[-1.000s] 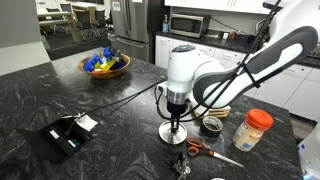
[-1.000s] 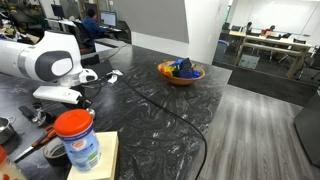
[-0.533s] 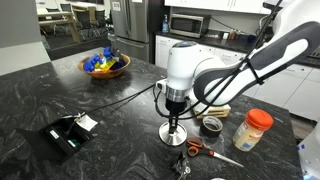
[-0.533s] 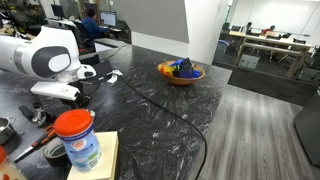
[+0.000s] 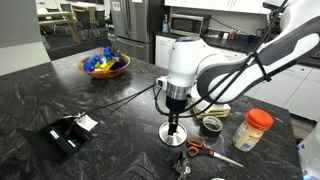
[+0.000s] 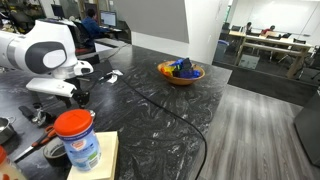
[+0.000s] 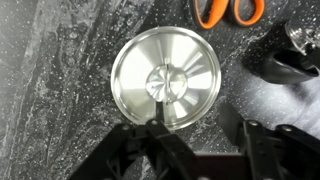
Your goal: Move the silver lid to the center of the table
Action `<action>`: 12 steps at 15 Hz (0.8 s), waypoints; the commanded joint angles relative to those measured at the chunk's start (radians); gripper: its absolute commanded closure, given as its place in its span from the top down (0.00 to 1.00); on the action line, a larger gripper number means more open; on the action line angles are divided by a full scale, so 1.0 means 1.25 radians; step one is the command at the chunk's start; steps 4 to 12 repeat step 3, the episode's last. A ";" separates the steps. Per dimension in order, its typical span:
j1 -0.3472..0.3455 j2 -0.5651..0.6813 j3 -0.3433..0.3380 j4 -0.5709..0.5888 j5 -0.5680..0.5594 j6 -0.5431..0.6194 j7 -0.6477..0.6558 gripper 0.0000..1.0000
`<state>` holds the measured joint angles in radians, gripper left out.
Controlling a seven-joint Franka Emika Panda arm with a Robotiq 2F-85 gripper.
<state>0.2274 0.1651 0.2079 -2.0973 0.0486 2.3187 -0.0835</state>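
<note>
The silver lid is shown flat on the worktop, just ahead of the tool, whose jaws are spread wide and empty; scissors are seen beyond.

Arm wrist housing risen slightly; pincer a touch higher above silver lid.

The Franka arm stretched across in an exterior view, its white wrist bent over so that the Robotiq gripper pointed straight down. In the wrist view, its black fingers stood apart.
</note>
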 commanded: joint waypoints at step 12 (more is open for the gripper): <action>-0.004 0.000 0.004 0.002 -0.001 -0.002 0.001 0.60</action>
